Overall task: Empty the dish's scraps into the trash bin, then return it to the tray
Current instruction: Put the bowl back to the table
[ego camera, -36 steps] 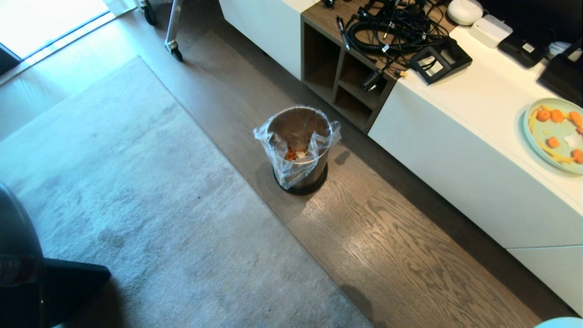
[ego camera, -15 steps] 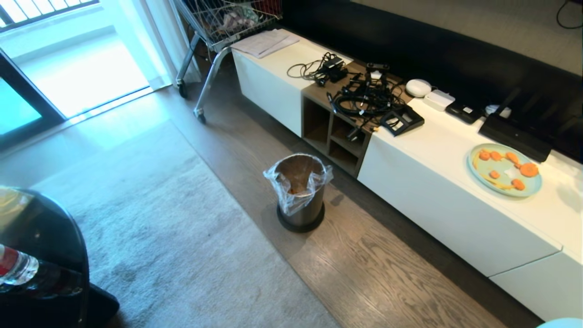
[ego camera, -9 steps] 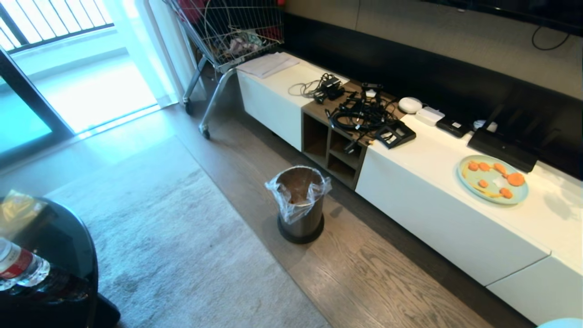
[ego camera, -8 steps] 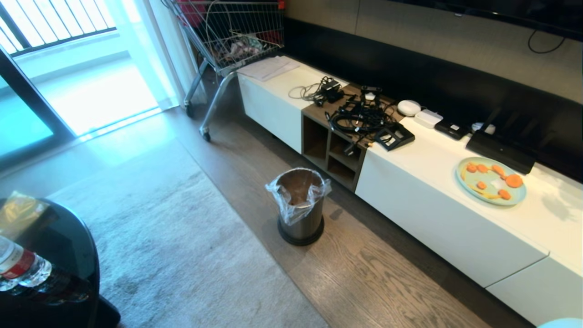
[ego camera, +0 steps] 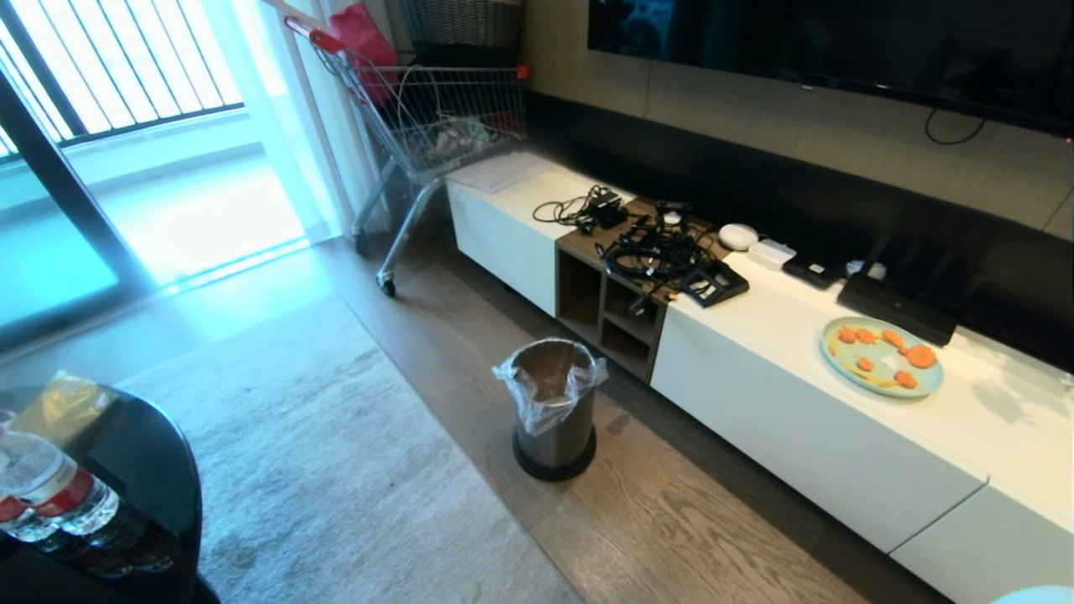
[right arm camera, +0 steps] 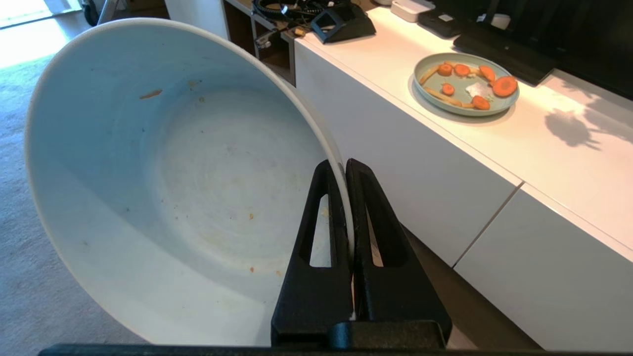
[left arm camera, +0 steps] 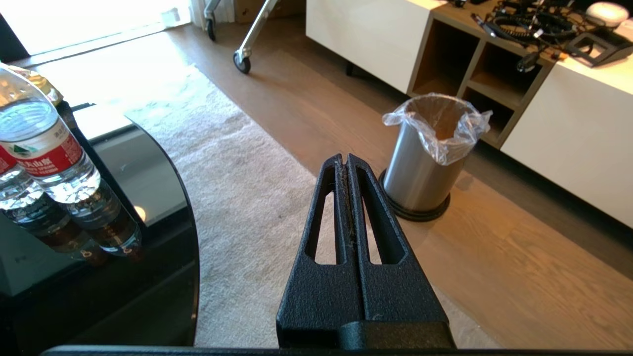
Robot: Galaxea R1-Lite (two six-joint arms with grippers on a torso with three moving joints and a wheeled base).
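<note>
Both grippers closed, right one pinching the bowl rim.
Right gripper (right arm camera: 345,165): black fingers (right arm camera: 321,232) clamped either side of the white bowl (right arm camera: 173,183) wall, bowl tipped on edge with inside facing the wrist camera. Left gripper (left arm camera: 345,160): fingers pressed flat together, nothing between them, pointing forward and down. Neither arm appears in head view.

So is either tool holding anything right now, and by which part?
The right tool is shut on the dish, pinching its rim, one finger inside and one outside. The left tool is shut on nothing.
</note>
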